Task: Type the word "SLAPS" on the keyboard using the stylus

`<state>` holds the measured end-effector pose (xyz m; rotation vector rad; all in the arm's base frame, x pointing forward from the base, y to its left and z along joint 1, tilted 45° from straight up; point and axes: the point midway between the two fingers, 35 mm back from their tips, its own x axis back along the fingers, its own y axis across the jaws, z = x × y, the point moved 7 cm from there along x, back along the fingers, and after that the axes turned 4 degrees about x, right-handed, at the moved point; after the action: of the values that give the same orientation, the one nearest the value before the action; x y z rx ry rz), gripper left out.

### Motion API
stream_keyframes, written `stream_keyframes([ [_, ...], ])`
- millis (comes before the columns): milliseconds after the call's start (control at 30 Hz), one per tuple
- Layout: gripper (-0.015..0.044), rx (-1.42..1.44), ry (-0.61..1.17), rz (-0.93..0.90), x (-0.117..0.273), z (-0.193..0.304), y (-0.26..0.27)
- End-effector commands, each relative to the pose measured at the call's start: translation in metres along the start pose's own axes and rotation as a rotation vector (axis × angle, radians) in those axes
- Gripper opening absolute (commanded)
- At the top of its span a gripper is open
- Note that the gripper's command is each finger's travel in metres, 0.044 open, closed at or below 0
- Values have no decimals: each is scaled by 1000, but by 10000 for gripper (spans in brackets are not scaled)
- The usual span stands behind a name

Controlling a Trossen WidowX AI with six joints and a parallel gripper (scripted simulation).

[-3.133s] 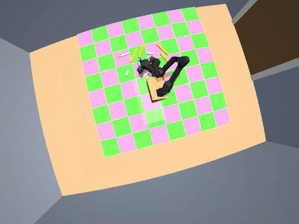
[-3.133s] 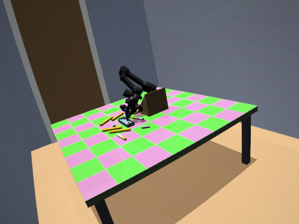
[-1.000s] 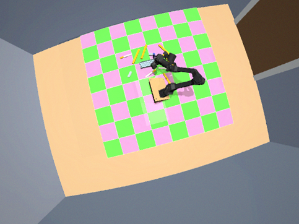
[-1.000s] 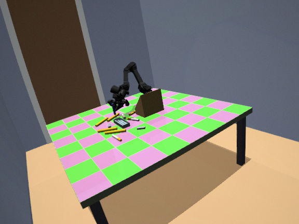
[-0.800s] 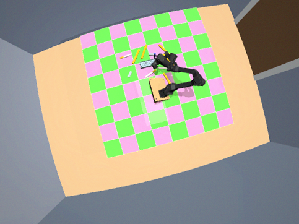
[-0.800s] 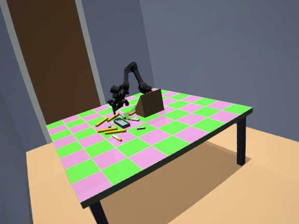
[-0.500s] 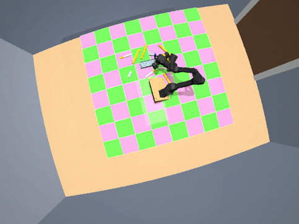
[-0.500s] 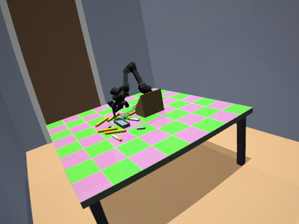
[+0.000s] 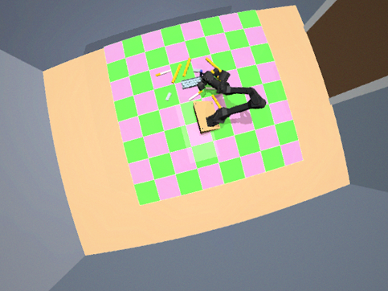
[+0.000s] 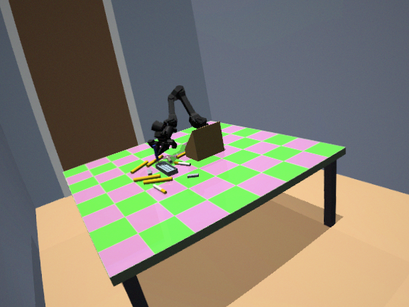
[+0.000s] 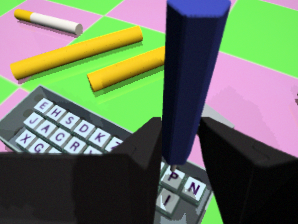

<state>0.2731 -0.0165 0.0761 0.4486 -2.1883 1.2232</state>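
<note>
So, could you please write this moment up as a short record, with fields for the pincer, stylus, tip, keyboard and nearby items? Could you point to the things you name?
pincer: shut on the stylus (image 9: 200, 80) (image 10: 162, 146) (image 11: 179, 125)
stylus: blue (image 10: 155, 152) (image 11: 192, 65), gripped, pointing down
tip: over the P key (image 11: 173, 177); contact cannot be confirmed
keyboard: dark case, pale keys (image 9: 191, 82) (image 10: 167, 168) (image 11: 80, 132)
nearby items: two yellow sticks (image 11: 77, 52) (image 11: 127, 68); a yellow-and-white stick (image 9: 163, 73) (image 10: 160, 188) (image 11: 48, 22)

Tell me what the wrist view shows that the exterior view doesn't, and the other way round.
Only the wrist view: readable letters on the keys, such as the P key right by the pen's tip.

Only the exterior view: the robot arm's raised elbow, the brown door and the table's legs.

Both: the blue pen held in the claw, the keyboard and yellow sticks.
</note>
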Motion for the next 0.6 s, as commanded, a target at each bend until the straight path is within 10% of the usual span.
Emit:
stream_keyframes([
  [0, 81, 3, -3, -4, -2, 2, 1],
  [567, 81, 4, -3, -4, -7, 11, 2],
])
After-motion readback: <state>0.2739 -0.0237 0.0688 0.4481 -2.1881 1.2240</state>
